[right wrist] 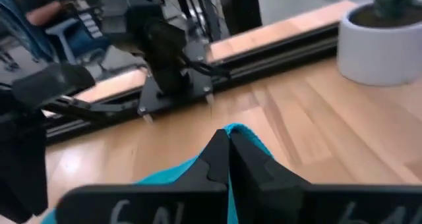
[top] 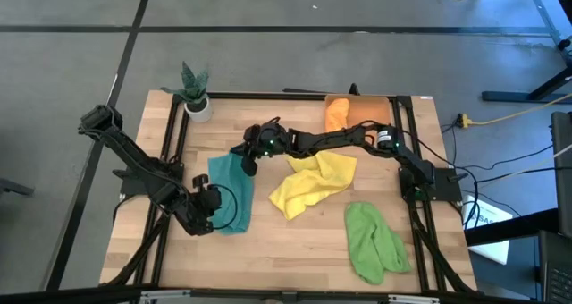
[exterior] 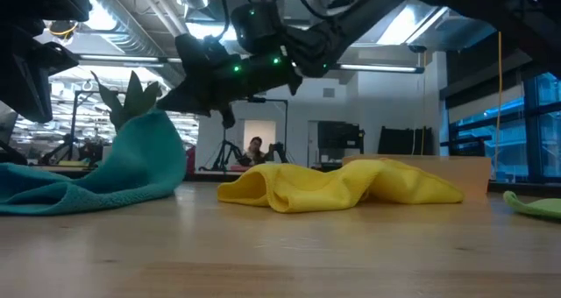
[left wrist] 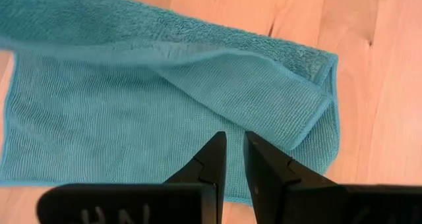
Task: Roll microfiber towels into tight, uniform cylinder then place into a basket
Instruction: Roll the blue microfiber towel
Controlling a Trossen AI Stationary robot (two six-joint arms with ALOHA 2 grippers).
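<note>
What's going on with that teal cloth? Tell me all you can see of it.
The teal towel is a soft, finely ribbed microfiber cloth lying on the wooden table's left side. One corner is pinched and lifted into a peak by the right gripper, jaws shut. The rest stays flat, one edge folded over. The left gripper hovers above it.

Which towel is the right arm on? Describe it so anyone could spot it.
Start at the potted plant in the table's far-left corner. Just in front lies the teal towel, one corner pinched up by the right end effector. It's the only blue-green cloth; the neighbours are yellow, orange, green.
</note>
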